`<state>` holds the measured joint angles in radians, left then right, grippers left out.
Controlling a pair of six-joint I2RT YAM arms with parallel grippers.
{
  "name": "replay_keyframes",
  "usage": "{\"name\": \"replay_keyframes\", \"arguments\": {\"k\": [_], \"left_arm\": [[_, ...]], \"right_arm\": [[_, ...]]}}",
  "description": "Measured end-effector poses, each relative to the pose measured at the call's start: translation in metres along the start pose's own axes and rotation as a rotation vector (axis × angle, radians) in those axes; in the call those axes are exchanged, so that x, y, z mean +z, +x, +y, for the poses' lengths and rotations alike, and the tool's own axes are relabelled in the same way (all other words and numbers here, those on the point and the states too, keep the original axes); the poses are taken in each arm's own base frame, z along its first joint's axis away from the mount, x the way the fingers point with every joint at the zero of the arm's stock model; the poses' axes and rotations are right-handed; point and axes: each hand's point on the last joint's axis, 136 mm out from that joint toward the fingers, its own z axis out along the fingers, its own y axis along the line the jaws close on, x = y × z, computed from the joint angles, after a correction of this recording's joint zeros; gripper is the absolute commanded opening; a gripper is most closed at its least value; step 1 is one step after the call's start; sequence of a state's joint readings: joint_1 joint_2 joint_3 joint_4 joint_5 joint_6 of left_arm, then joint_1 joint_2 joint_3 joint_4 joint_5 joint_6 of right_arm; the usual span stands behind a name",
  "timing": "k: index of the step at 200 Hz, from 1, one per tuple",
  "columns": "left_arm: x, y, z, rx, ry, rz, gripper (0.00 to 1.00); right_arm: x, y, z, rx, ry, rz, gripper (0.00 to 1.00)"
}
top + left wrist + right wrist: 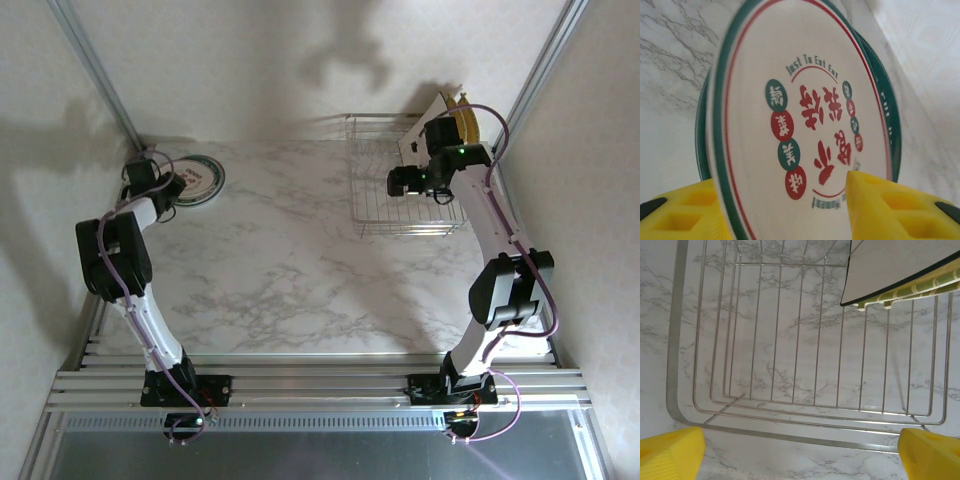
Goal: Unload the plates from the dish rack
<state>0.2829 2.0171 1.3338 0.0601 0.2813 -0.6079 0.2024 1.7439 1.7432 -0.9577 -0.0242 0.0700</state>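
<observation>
The square white plate (890, 270) is found at one o'clock from the right gripper (800, 452), whose jaws are spread wide.

Your white marble-look table (290, 270), wire dish rack (375, 195) far right, stacked round plates (202, 182) far left.

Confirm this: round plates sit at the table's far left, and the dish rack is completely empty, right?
Not empty: the dish rack holds a white square plate and a yellow patterned plate leaning in its far right corner, as the top external view shows. The round plates do sit far left.
</observation>
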Motion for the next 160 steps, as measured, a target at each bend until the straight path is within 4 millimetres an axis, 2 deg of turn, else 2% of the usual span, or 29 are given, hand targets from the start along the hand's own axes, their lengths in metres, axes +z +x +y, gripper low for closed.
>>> {"name": "replay_keyframes", "arguments": {"k": [28, 55, 134, 160], "left_arm": [[-0.001, 0.010, -0.011, 0.102, -0.046, 0.022, 0.53], [-0.002, 0.017, -0.013, 0.181, -0.100, 0.036, 0.55], [-0.007, 0.027, 0.011, 0.280, -0.233, 0.070, 0.61], [-0.012, 0.026, 0.015, 0.311, -0.263, 0.066, 0.68]], "right_arm": [[0.000, 0.000, 0.001, 0.000, -0.003, 0.000, 0.99], [-0.001, 0.000, 0.001, 0.000, -0.004, -0.002, 0.99], [-0.021, -0.003, 0.002, -0.010, -0.008, -0.047, 0.99], [-0.026, 0.005, 0.002, -0.009, -0.010, -0.047, 0.99]]}}
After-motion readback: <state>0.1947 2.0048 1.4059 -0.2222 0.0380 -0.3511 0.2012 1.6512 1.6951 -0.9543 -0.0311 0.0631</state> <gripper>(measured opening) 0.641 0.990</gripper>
